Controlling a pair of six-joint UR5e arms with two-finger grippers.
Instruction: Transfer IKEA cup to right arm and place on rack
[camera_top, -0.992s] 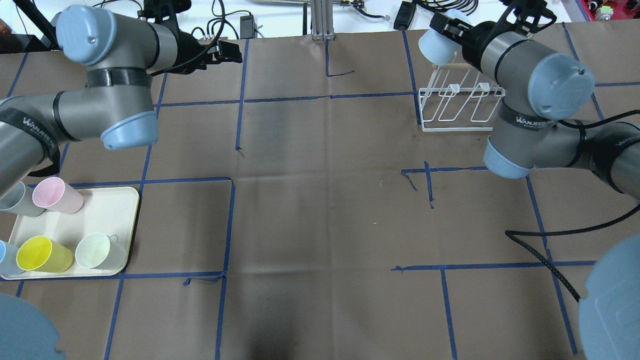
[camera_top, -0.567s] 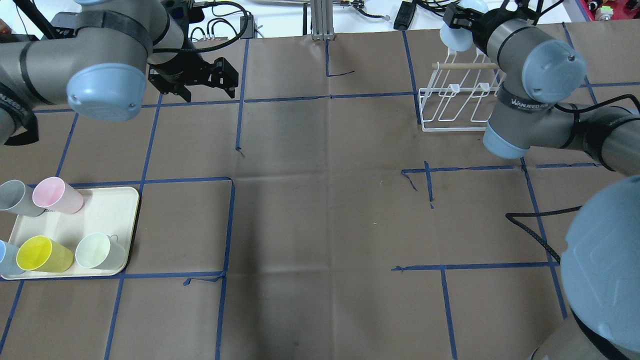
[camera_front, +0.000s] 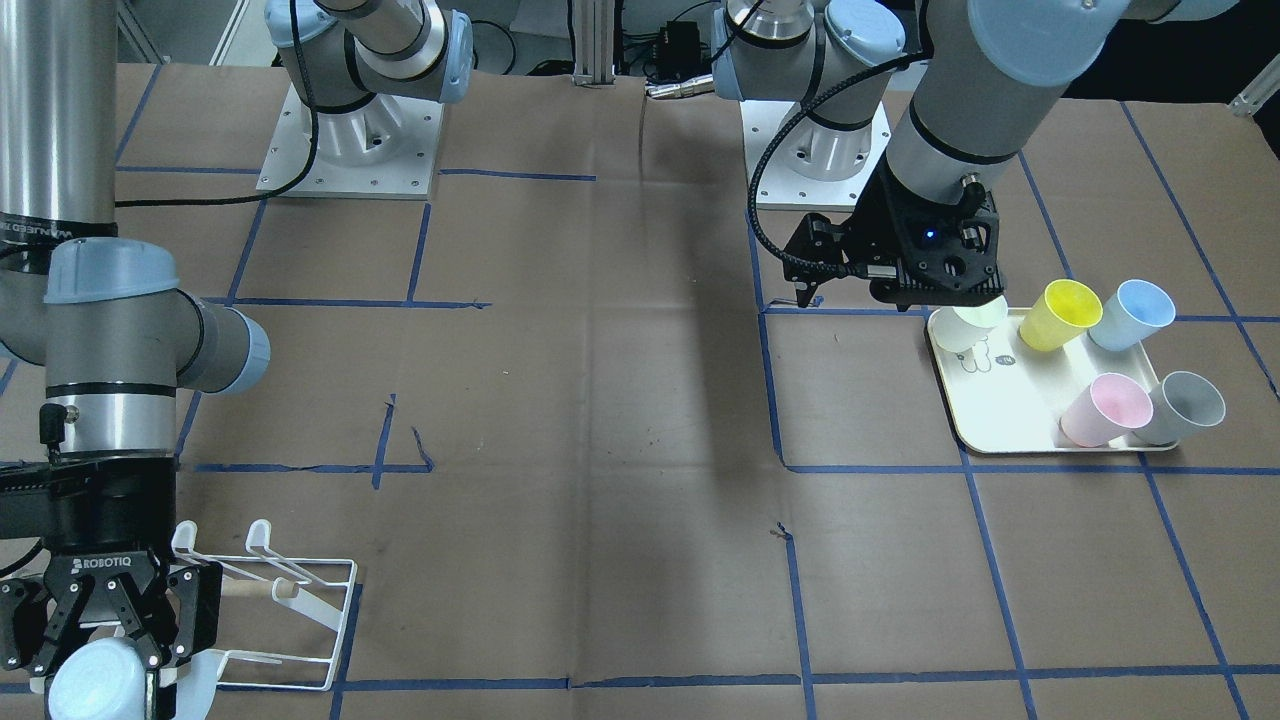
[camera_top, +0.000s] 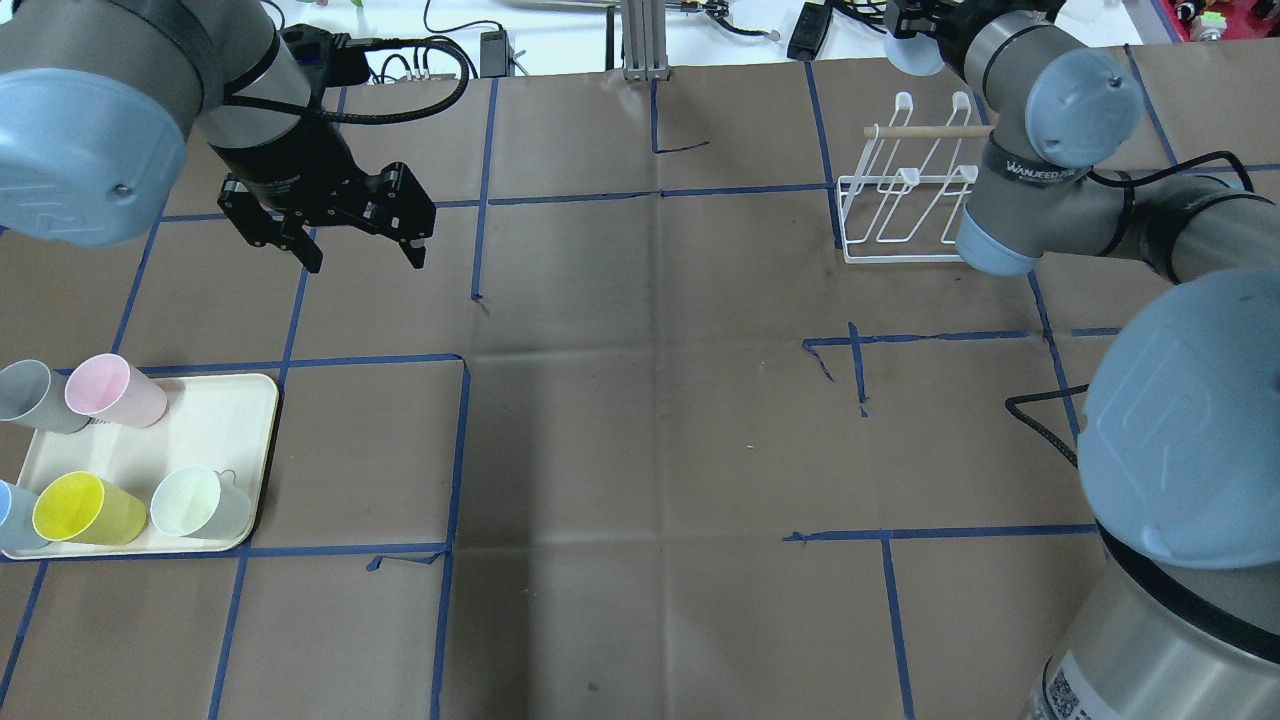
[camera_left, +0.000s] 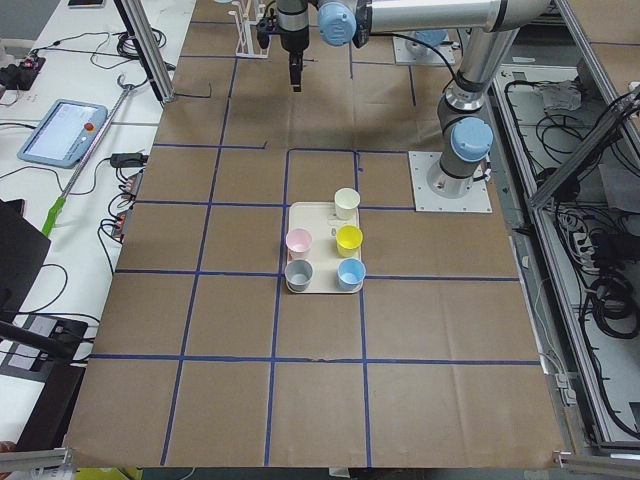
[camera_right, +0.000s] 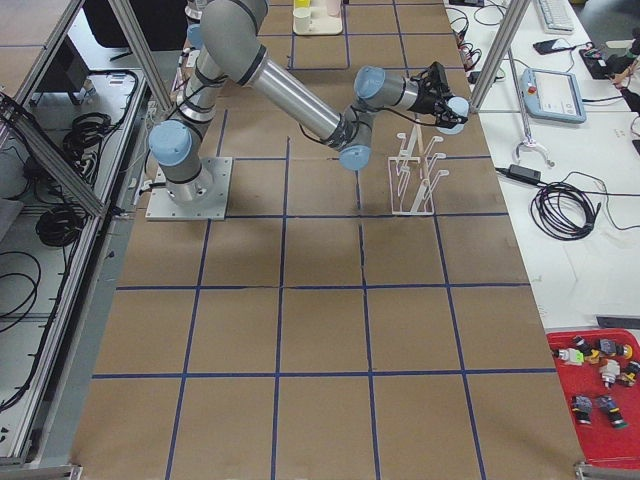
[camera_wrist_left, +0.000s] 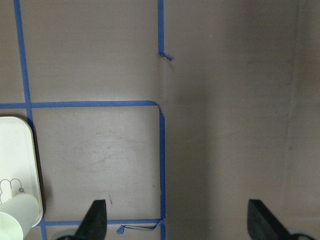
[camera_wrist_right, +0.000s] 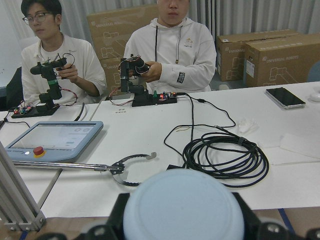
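A light-blue IKEA cup (camera_front: 92, 688) sits in my right gripper (camera_front: 100, 640), which is shut on it just past the far end of the white wire rack (camera_front: 300, 600). From overhead the cup (camera_top: 908, 52) hangs beyond the rack (camera_top: 905, 215) and its wooden dowel (camera_top: 930, 131), at the table's far edge. The right wrist view is filled low down by the cup's round base (camera_wrist_right: 182, 205). My left gripper (camera_top: 362, 262) hangs open and empty above bare table, not far from the tray; its fingertips (camera_wrist_left: 95, 220) frame brown paper.
A cream tray (camera_top: 215, 410) at the near left holds a pink cup (camera_top: 110, 390), a grey cup (camera_top: 35, 395), a yellow cup (camera_top: 85, 508), a pale cup (camera_top: 195, 503) and a blue one (camera_top: 8, 515). Two people sit behind a white table with cables (camera_wrist_right: 225, 150).
My left arm swung round and its open gripper came nearer, towards the tray side. My right gripper carried the blue cup farther out, past the rack's far end.
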